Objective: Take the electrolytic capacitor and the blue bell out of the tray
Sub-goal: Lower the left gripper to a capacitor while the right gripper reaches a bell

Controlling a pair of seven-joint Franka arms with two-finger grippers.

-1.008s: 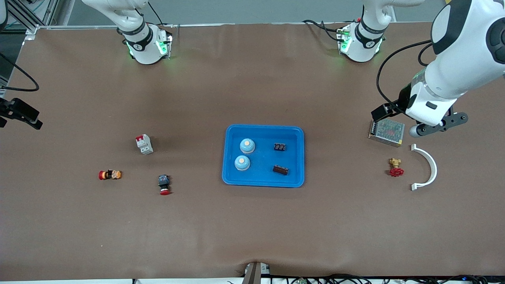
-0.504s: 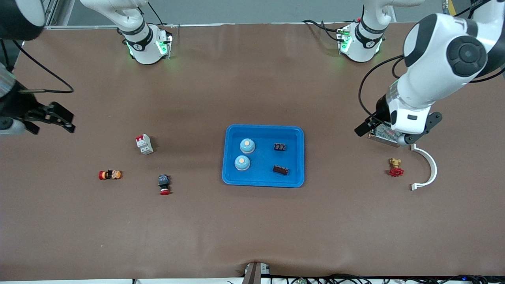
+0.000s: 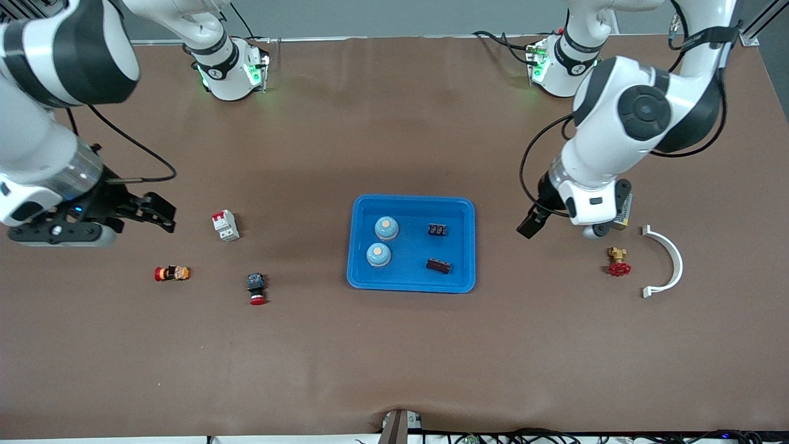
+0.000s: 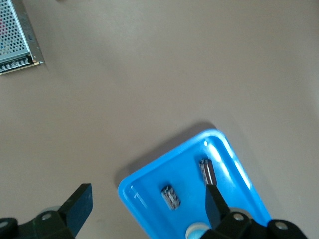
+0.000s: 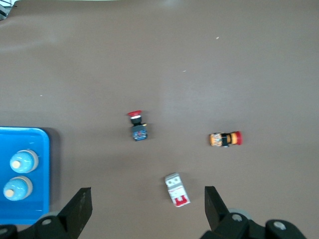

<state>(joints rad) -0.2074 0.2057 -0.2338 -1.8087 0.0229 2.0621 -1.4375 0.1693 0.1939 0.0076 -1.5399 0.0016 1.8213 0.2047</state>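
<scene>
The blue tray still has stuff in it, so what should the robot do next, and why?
Probably swing the open left gripper over the tray, toward its dark parts. It hangs beside the tray holding nothing; the right gripper, also open, is over the breaker.

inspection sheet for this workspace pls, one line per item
Surface: brown mat, flat.
Job's things: blue tray holding two blue bells and two small dark parts.
Clutter: breaker, two red-capped buttons toward the right arm's end; red valve, white bracket, mesh box toward the left arm's end.
Claws: left claw open, beside tray; right claw open, beside breaker.
Cables: along front edge.
Surroundings: arm bases at the back edge, grey floor beyond.
</scene>
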